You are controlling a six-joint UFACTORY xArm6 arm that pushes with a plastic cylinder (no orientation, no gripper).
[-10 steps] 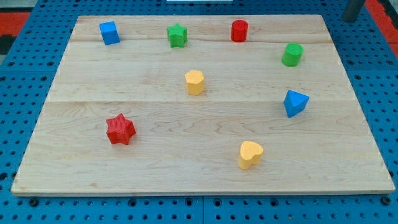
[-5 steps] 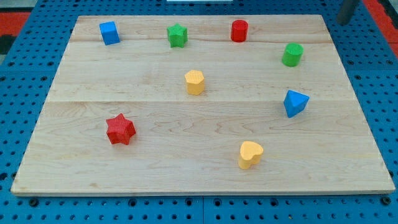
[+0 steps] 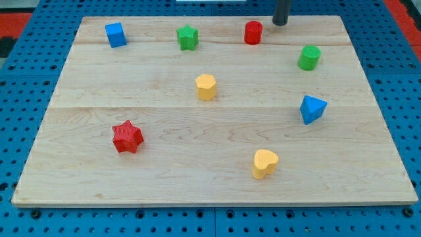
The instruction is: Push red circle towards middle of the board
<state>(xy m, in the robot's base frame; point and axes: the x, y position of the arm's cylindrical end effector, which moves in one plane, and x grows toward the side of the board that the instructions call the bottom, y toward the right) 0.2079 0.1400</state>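
The red circle (image 3: pixel 253 32) stands near the top edge of the wooden board (image 3: pixel 210 178), a little right of centre. My tip (image 3: pixel 280 24) is at the board's top edge, just to the right of the red circle and slightly above it, a small gap apart. The rod runs up out of the view's top.
A green star (image 3: pixel 187 37) and a blue cube (image 3: pixel 115 34) sit along the top left. A green cylinder (image 3: pixel 309 58) and a blue triangular block (image 3: pixel 312 108) are at the right. A yellow hexagon (image 3: pixel 206 87), a red star (image 3: pixel 127 137) and a yellow heart (image 3: pixel 264 163) lie lower.
The rod has moved left along the top edge, from the top right corner off the board to just right of the red circle. No block has moved.
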